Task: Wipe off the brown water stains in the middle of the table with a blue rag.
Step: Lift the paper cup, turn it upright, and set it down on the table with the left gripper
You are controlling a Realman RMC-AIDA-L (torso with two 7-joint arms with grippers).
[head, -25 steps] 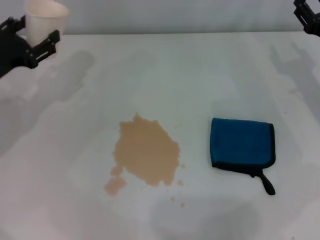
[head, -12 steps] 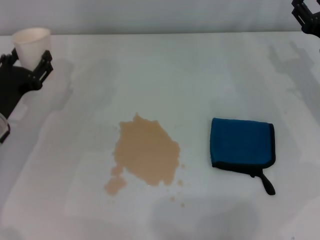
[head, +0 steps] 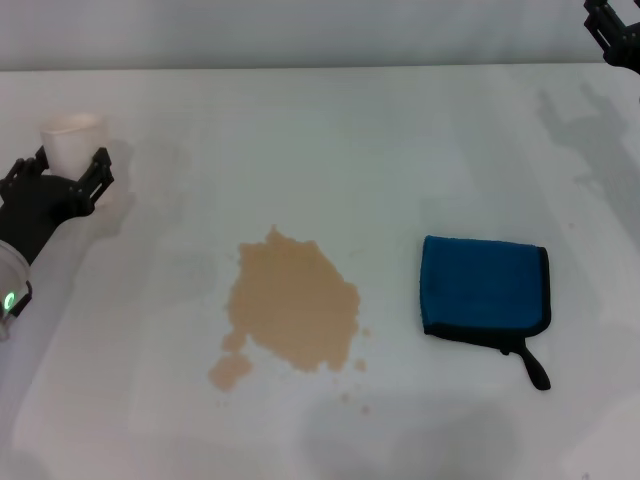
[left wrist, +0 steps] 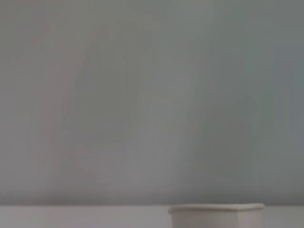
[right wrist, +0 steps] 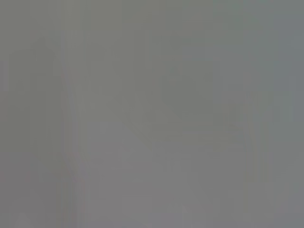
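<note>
Left tool (head: pixel 70 170) grasping white paper cup (head: pixel 74 142) at counter (head: pixel 400 130) left edge. Right tool (head: pixel 612 30) far corner, grip state unclear. Blue rag (head: pixel 485 290) lies right of brown water stains (head: pixel 292 308).

stains (head: pixel 293 311): middle of table (head: pixel 400 140)
rag (head: pixel 485 287): right of stains, apart
paper cup (head: pixel 72 143): far left, behind stains

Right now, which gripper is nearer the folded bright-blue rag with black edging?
The right one. The right gripper hangs over the table's far right corner, on the blue rag's side; the left gripper, around a white paper cup, sits across the brown stains.
</note>
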